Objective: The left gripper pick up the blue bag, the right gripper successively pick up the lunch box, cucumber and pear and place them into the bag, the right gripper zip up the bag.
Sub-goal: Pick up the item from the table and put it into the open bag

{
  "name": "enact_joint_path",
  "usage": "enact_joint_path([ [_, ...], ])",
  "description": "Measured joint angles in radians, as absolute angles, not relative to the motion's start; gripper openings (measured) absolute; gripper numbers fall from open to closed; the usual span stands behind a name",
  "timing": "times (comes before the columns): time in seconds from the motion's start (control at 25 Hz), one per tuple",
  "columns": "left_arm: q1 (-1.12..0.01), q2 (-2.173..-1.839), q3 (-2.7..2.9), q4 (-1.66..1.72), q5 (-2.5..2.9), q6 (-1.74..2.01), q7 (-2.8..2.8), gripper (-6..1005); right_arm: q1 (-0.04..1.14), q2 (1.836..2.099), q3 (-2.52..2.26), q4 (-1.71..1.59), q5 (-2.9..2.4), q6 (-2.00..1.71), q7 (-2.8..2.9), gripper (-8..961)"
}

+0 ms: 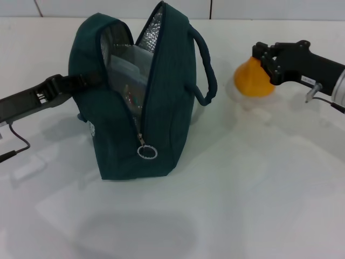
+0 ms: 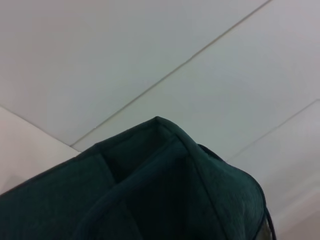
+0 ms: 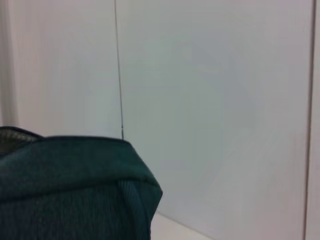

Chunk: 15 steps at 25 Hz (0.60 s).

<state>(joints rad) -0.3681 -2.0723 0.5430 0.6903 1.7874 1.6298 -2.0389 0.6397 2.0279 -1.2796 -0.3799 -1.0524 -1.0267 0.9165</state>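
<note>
Table (image 1: 226,216): white, bears all items listed.

Bag (image 1: 161,97): dark teal-blue, upright at the table's left-centre, its top tipped a little toward the far side. Zip undone, mouth gaping, silver lining showing. Handle loop (image 1: 204,59) hangs on the side facing the right arm. Both wrist views catch only the bag's upper fabric against pale wall panels.

Lunch box (image 1: 132,67): clear, inside the bag, its upper part visible through the opening (contents beneath it cannot be made out).

Left gripper (image 1: 81,82): black, reaching in from the left edge, at the bag's left wall on a dark strap there. Whether its fingers pinch the strap cannot be told.

Right gripper (image 1: 264,62): black, at right, well apart from the bag, fingers pressed onto the pear.

Pear (image 1: 253,77): yellow-orange, held in the right gripper just above the table, right of the handle loop.

Zip pull (image 1: 146,152): a metal ring, hanging at the low end of the open zip on the bag's near face.
</note>
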Motion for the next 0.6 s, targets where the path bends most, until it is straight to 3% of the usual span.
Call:
enact_joint_path([
  [0.6, -0.367, -2.075, 0.545, 0.684, 1.785, 1.654, -2.04, 41, 0.517, 2.023, -1.298, -0.597, -1.051, -1.139, 0.998, 29],
])
